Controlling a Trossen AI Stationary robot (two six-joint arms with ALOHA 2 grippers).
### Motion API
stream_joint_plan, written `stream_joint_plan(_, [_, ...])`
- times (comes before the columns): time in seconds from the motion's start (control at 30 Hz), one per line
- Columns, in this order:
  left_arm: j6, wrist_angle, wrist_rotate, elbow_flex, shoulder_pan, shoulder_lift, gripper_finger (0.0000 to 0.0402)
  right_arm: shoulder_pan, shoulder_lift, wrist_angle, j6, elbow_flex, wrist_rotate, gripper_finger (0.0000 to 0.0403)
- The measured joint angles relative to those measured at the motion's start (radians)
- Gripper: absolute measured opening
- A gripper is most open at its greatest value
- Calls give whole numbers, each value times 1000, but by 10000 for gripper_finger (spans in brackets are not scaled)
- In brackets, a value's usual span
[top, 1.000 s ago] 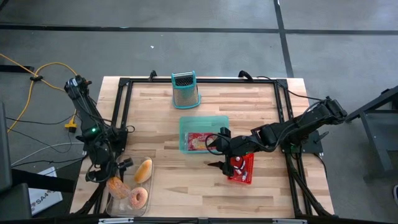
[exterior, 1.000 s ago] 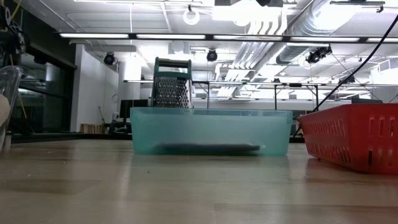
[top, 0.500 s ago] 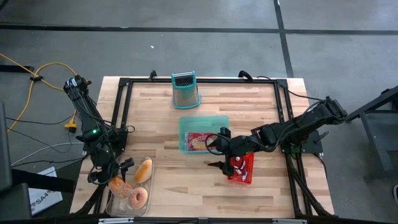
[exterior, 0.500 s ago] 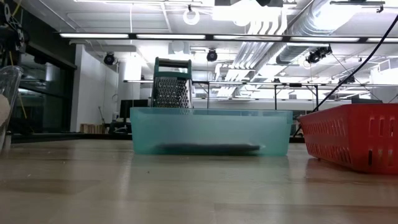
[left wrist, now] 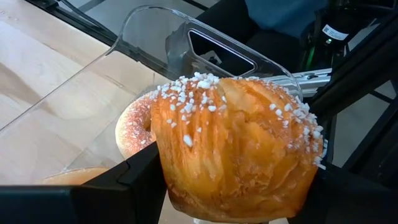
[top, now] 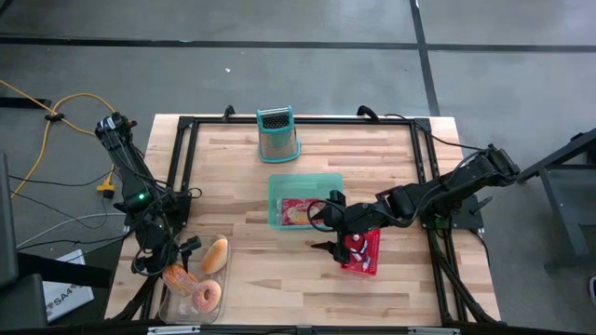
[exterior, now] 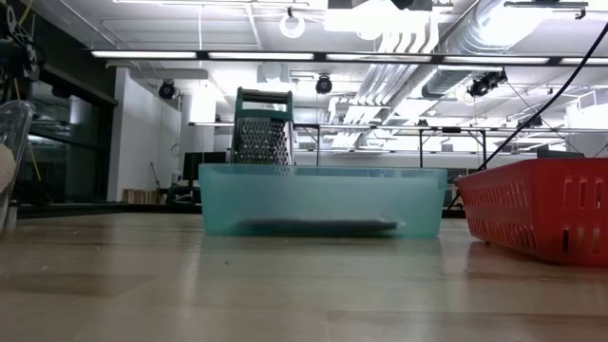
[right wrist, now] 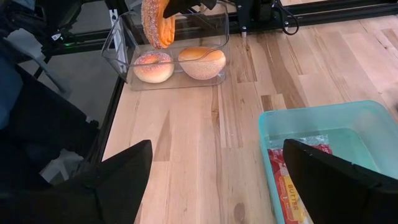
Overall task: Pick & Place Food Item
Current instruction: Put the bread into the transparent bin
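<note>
My left gripper (top: 173, 272) is at the table's near left corner, over a clear plastic container (top: 173, 309), and is shut on a sugar-sprinkled pastry (left wrist: 236, 149). A sugared donut (right wrist: 153, 66) and a long bun (right wrist: 202, 62) lie on the container's floor. My right gripper (top: 332, 245) is open near the table's middle, between a teal bin (top: 328, 180) and a red basket (top: 370, 263). Its two fingers stand wide apart in the right wrist view and touch nothing. A red packet (right wrist: 291, 180) lies flat in the teal bin. My left gripper pinches the pastry between its two fingers, at the pastry's flaky sides (left wrist: 171, 168). The fingers (right wrist: 180, 5) come in at a slant. The pastry (right wrist: 155, 22) hangs below them, lifted clear of the donut and the bun, over the container.
A metal grater with a teal frame (top: 277, 133) stands near the table's far edge. A black frame rail (top: 182, 158) runs around the table. Bare wood (top: 270, 270) lies between the container and the red basket. The low view shows the teal bin (exterior: 321, 199) and the red basket (exterior: 541, 214).
</note>
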Motion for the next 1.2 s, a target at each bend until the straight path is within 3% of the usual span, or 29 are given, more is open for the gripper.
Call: stream_joint_plan(1.2, [-49, 46, -3, 0, 0, 0, 242, 0, 0, 0, 0, 0, 0, 350])
